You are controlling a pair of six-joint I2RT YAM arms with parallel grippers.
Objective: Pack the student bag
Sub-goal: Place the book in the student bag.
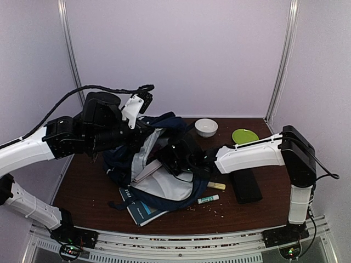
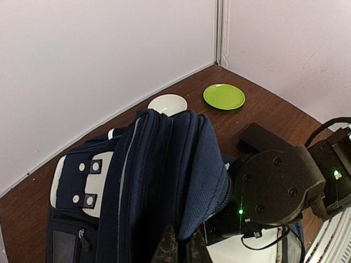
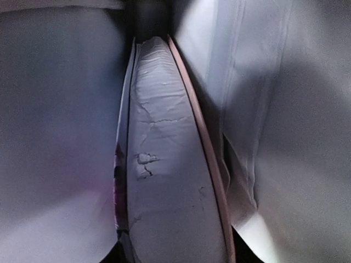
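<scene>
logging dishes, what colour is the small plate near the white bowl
The plate is lime green, clearest in the left wrist view.

Brown table [image 1: 88,192]; on it student bag [image 1: 122,161], white bowl [image 1: 206,127], green plate [image 1: 245,136], black case [image 1: 245,186], glue stick [image 1: 208,199], book [image 1: 141,211]

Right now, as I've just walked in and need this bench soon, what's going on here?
The left gripper is shut on the top edge of the student bag, holding its mouth up and open. The right gripper reaches inside, where a book stands on edge against the pale lining; whether its jaws grip it can't be seen. A blue book, glue stick, black case, white bowl and green plate are outside the bag.
</scene>
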